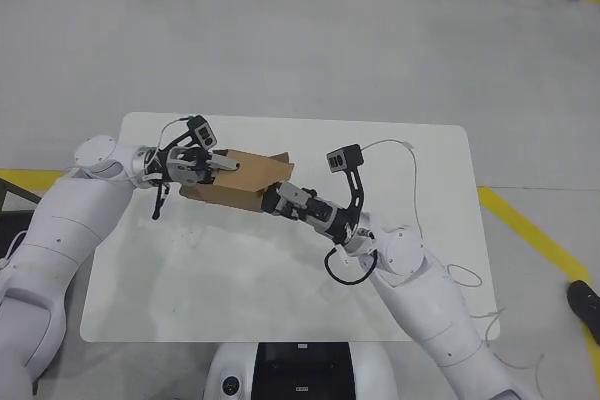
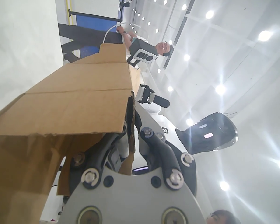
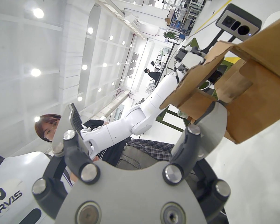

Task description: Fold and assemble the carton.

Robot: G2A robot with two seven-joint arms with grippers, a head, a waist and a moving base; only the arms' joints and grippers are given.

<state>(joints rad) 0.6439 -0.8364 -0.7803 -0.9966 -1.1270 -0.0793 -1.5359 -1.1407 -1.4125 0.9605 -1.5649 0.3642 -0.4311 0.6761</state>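
Note:
A brown carton [image 1: 238,179] is held up over the back left of the white table [image 1: 280,280], partly unfolded with loose flaps. My left gripper [image 1: 198,166] grips its left end. In the left wrist view the carton [image 2: 72,99] has a wall pinched between the fingers of the left gripper [image 2: 131,129]. My right gripper [image 1: 278,199] sits at the carton's right end, open wide. In the right wrist view one finger [image 3: 213,114] rests against the carton [image 3: 252,99] at its open end, and the other finger [image 3: 71,117] stands free, far from the cardboard.
The table's front half lies bare below the arms. A cable [image 1: 410,160] runs across the back right of the table. Yellow floor tape [image 1: 525,225] runs past the right side, and a dark shoe [image 1: 595,310] shows at the right edge.

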